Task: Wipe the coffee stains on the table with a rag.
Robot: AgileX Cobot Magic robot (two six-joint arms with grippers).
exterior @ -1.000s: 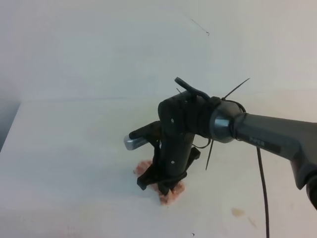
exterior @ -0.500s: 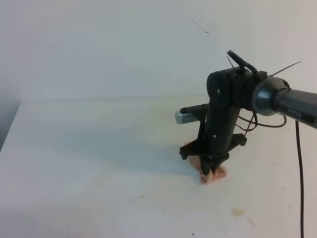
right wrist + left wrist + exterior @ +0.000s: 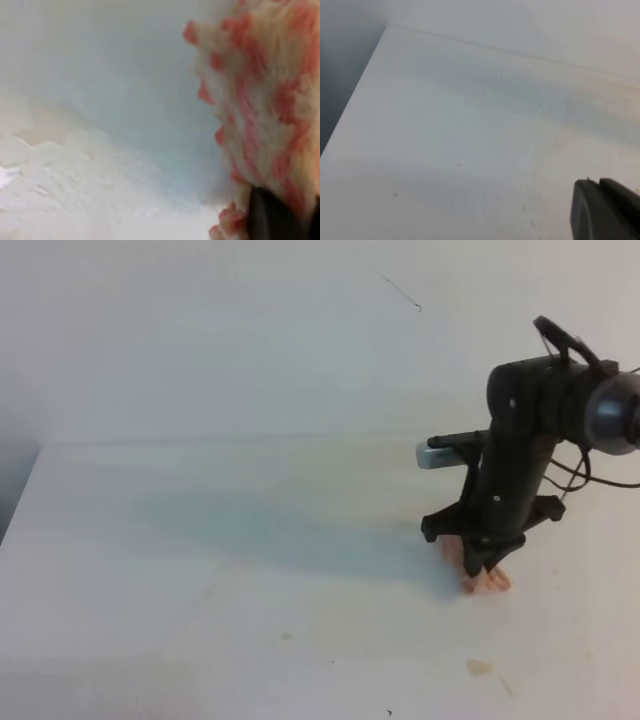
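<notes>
Your right gripper [image 3: 487,568] is clamped tight on the rag [image 3: 488,579], pressing it to the table [image 3: 200,570] for wiping. 1 coffee stain [image 3: 480,668] lies at 6 o'clock. Left claw's opening: cannot tell.

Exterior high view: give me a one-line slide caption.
Right hand presses the pink rag onto the white table, a tan coffee stain nearby.
</notes>
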